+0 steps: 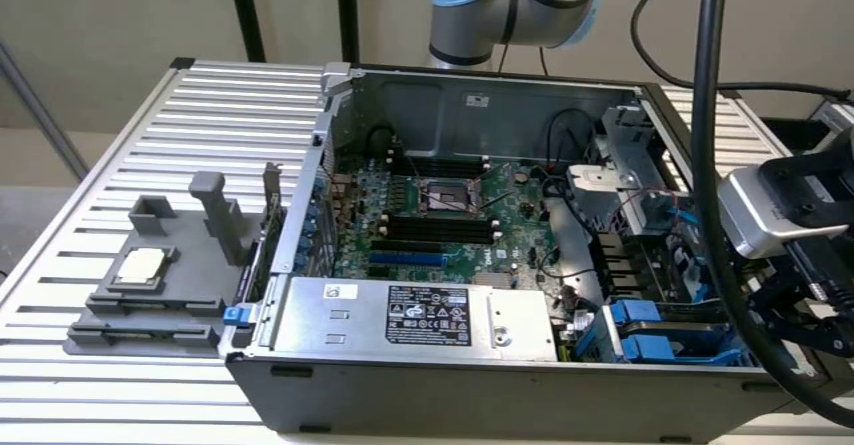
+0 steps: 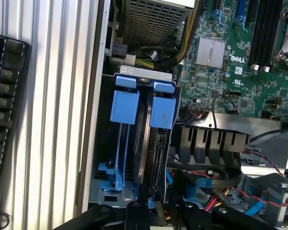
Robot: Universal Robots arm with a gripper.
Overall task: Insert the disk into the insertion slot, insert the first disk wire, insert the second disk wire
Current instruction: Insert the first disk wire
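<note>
Plainly, two blue clips (image 2: 124, 106) top two side-by-side slots, one clip each (image 2: 143, 73).

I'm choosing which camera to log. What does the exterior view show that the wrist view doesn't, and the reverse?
Exterior view: the grey stand beside the computer case, with a chip resting on it, and the arm behind the case.
Wrist view: a black keyboard on the slatted table, plus a look down into the cage.
Both: the drive cage with blue clips, the green motherboard and the power supply box.
</note>
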